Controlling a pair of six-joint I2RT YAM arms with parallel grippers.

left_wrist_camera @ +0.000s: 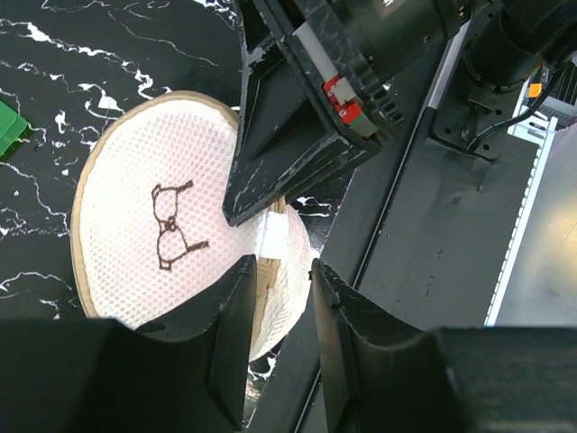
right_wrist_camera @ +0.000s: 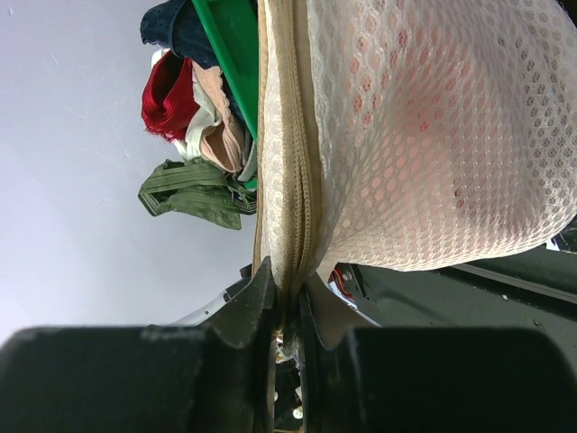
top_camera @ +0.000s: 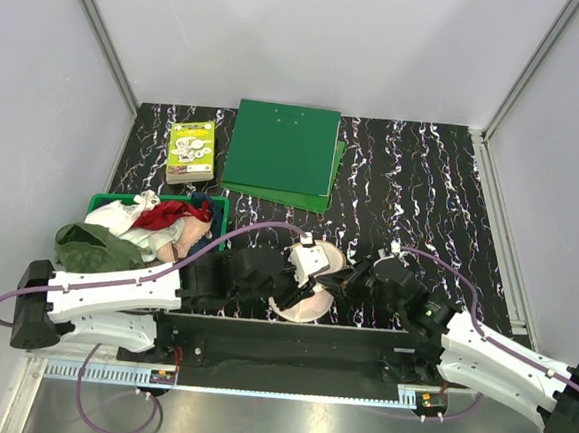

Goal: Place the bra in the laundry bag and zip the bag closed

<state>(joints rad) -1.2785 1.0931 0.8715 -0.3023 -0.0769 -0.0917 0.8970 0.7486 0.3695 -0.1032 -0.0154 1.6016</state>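
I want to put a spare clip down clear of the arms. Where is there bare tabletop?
Free: the far right of the marbled table, between the green folders and its right edge. A narrow strip between the booklet and the green basket. Crowded: near centre around the laundry bag, and at that overflowing basket.

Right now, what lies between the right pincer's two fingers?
The zip rim of the laundry bag, clamped in the right pincer with nothing else between; the right wrist view shows it.
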